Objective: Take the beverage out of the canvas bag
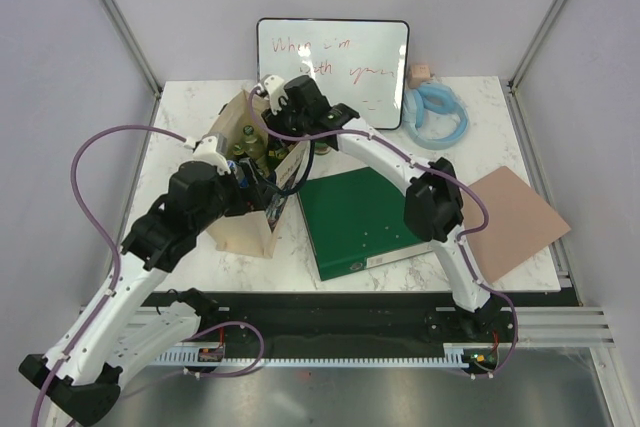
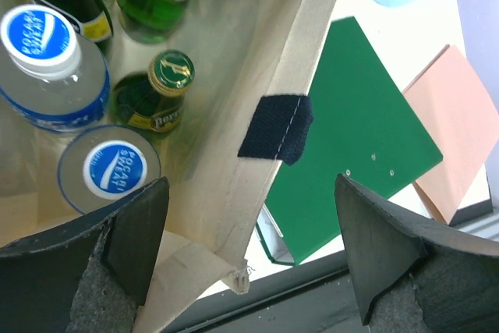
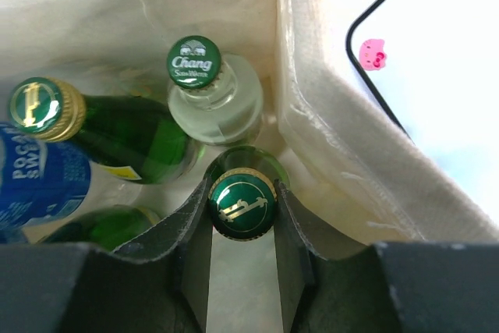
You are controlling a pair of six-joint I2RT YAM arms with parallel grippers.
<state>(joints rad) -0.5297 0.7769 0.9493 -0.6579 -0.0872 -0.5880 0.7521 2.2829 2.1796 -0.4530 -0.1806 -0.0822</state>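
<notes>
A white marble-patterned table [image 1: 190,112] fills the middle of the top view. At top centre a black-rimmed whiteboard [image 1: 333,67] stands on its far edge, with red handwriting that perhaps begins "When I'm". A small pink magnet [image 3: 373,54] sits near the board's rim. Just right of the board lies a coil of pale blue tubing [image 1: 437,115], with a small beige object [image 1: 420,74] touching its upper side. A green binder [image 1: 360,217] lies flat at centre, and a salmon-coloured board [image 1: 515,222] lies to its right.
</notes>
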